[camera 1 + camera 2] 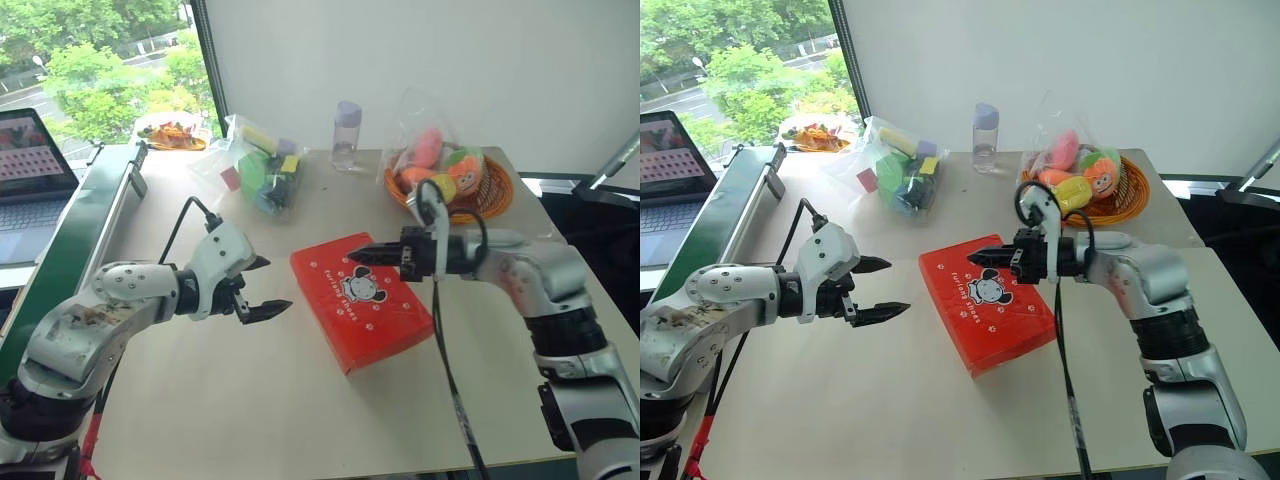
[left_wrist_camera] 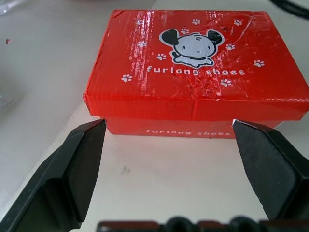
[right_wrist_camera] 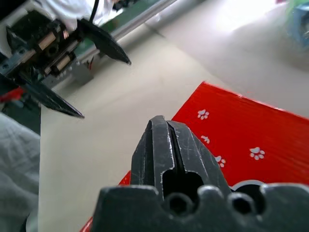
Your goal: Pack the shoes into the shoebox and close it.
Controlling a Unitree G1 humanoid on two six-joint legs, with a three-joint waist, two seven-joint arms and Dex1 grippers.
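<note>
Laptop [image 1: 30, 165] cut off; shoebox [image 1: 372, 298] lid hides inside.

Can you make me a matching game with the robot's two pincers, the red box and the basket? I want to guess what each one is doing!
Things:
1. left pincer
2. right pincer
3. shoebox
4. orange basket

States:
A. lid on, lying flat on the table
B. fingers pressed together, over the box lid
C. full of colourful toys in a clear bag
D. fingers spread wide, beside the box

Pairs: 1-D, 2-B, 3-A, 4-C
</note>
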